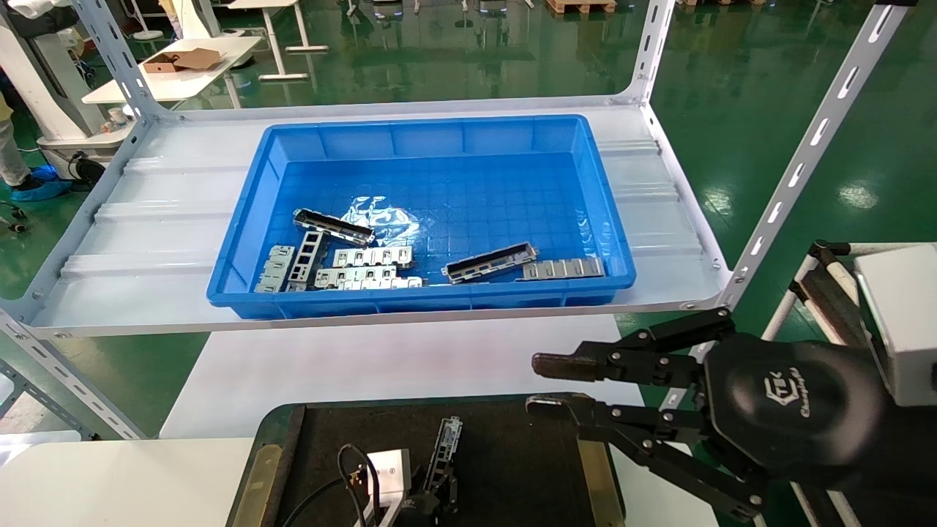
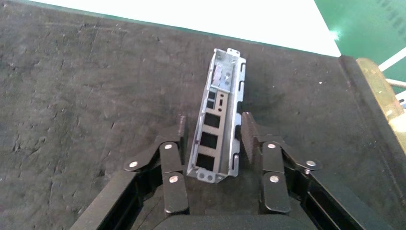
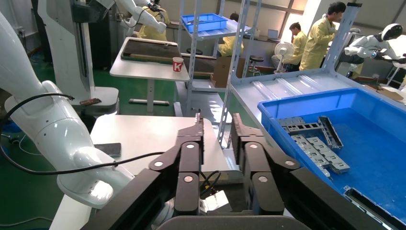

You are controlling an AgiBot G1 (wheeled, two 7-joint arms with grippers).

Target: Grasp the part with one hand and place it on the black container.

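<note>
One part (image 1: 445,445), a narrow silver channel with rectangular cut-outs, lies flat on the black container (image 1: 512,468). In the left wrist view the part (image 2: 218,124) rests on the container's matte surface (image 2: 72,96), between the fingers of my left gripper (image 2: 214,122). The jaws are open, with a gap on one side and the other finger close against the part's wall. In the head view the left gripper (image 1: 432,489) shows only at the bottom edge. My right gripper (image 1: 540,383) is open and empty, hovering at the container's right edge; it also shows in its own wrist view (image 3: 218,122).
A blue bin (image 1: 241,241) on the white shelf holds at least three more channels (image 1: 333,225) (image 1: 489,262) and several flat silver plates (image 1: 373,256). The shelf's slotted uprights (image 1: 805,154) stand beside the right arm. The container's brass rim (image 2: 378,91) lies close to the left gripper.
</note>
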